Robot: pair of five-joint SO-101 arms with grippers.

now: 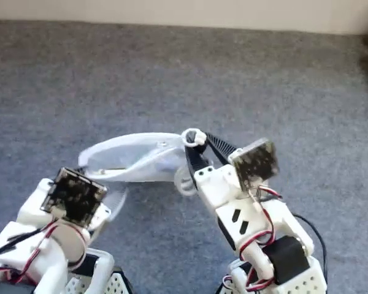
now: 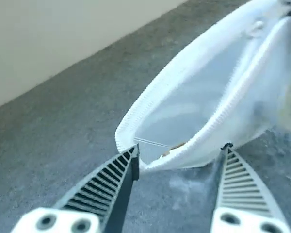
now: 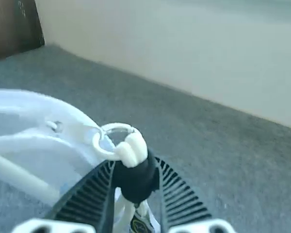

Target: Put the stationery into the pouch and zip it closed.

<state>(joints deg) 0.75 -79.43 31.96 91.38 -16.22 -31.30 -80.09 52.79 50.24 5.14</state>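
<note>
A: Quick count, near 1st?

B: 2 arms at the near edge: L arm [image 1: 46, 245], R arm [image 1: 257, 226]. 1 gripper each.

A: L one?

B: L gripper [image 2: 180, 148]: fingers wide apart, 1 tip each side of the pouch [image 2: 208, 92] at its near end. Tips are right at the rim; can't tell if they touch it.

A: R one?

B: R gripper [image 3: 134, 166]: fingers together, clamped on 1 black pull [image 3: 135, 180] at the pouch's other end. Just past the tips there's 1 white knot [image 3: 131, 149] and 1 ring [image 3: 111, 138].

A: How many pouches?

B: 1. Translucent white, held up off the mat [image 1: 172, 67] between the 2 grippers. Mouth gapes, zip not shut.

A: Anything inside?

B: 1 white stick [image 3: 19, 177], seen thru the wall; can't tell what it is. Also 1 small yellowish bit [image 2: 173, 145] near the L end, too small to name.

A: What's in the way?

B: From above, the L arm's cam board [image 1: 73, 195] covers the pouch's near L corner. The R arm's board [image 1: 254, 160] sits over its own finger bases.

A: Further back?

B: Grey mat runs to a pale wall [image 1: 172, 11]. 1 brown thing [image 3: 14, 19] at a far corner.
</note>
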